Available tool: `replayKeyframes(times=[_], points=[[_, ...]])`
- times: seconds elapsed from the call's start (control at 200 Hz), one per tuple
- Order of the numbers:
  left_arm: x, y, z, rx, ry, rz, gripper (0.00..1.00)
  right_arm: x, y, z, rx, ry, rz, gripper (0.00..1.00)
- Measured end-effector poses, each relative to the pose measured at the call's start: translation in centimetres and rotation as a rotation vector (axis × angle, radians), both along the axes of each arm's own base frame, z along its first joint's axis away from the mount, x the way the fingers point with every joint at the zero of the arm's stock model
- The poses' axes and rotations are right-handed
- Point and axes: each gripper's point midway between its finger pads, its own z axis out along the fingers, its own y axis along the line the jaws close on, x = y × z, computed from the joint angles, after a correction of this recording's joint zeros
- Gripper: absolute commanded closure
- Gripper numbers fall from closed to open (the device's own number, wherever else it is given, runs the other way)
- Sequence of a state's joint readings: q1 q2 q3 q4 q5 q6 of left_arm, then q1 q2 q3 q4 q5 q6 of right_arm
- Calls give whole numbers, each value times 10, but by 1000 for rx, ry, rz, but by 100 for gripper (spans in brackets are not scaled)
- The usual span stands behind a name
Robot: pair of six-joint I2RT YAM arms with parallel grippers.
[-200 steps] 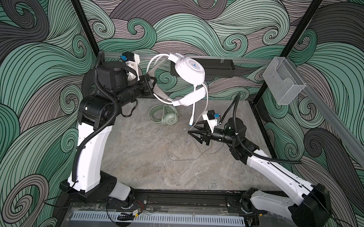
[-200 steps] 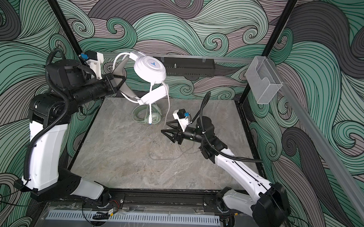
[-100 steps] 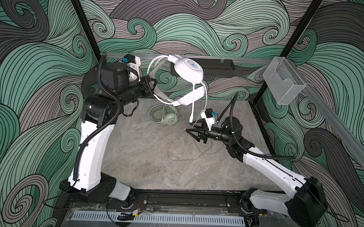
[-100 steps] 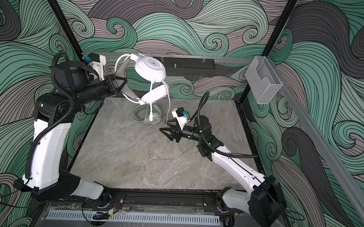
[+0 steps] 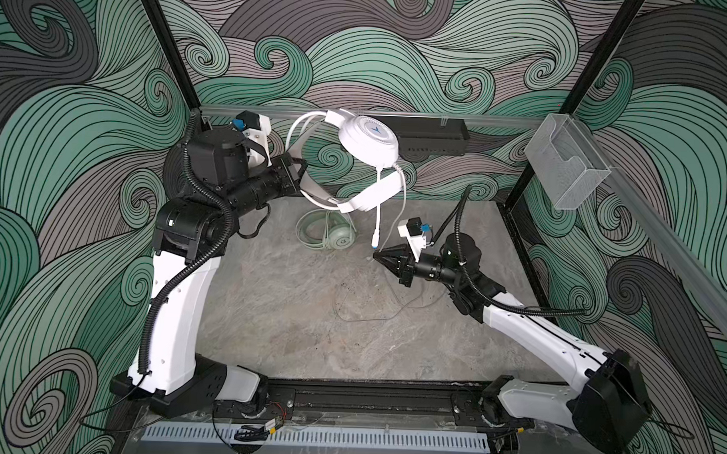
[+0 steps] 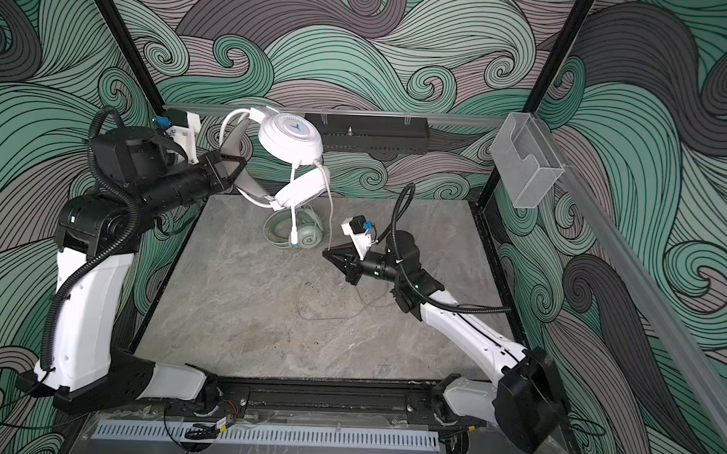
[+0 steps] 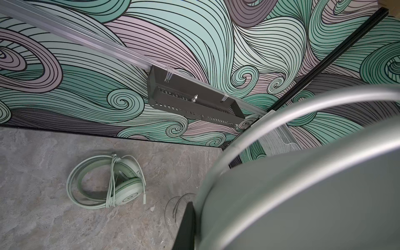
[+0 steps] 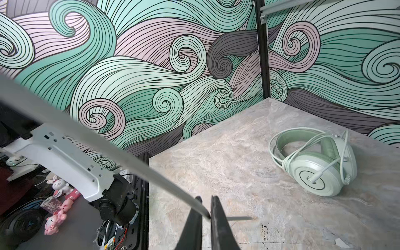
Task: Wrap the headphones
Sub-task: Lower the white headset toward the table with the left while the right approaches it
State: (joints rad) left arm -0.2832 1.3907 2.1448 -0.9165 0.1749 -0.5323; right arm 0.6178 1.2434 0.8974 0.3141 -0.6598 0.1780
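Lit brightly and evenly in both top views, with soft, faint shadows on the desk point(image 5: 292, 317). Sharp throughout there. Badly out of focus in the left wrist view across the white headset point(image 7: 303, 184) near the lens; sharp on the mint headset point(image 7: 108, 184). Smeared in the right wrist view along the cable point(image 8: 151, 180).

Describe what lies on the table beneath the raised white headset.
The green headset lies there, its cable wound around it. In the top right view the lower earcup of the white headset hides part of the green band.
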Motion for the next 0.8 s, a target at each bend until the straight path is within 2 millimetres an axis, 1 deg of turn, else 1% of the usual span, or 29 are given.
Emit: replayKeyframes(times=[0.105,0.195,0.29,0.38,0.535,0.64,0.715,0.801], points=[[1,1,-6,-5,15,1,100,-6,-6,2,-29,-24,-7,100],[4,1,-12,-10,31,6,100,-10,-13,7,-65,-58,-23,100],[7,3,-23,-10,55,14,100,-9,-22,15,-115,-102,-66,100],[8,5,-37,-2,80,23,100,-7,-33,16,-180,-133,-123,100],[10,14,-60,24,118,70,100,-6,-63,5,-343,-148,-236,100],[11,27,-84,64,158,129,100,-6,-89,0,-467,-164,-322,100],[11,34,-104,109,187,159,100,-8,-108,3,-547,-194,-381,100],[10,42,-129,176,222,180,100,-10,-127,13,-628,-250,-436,100]])
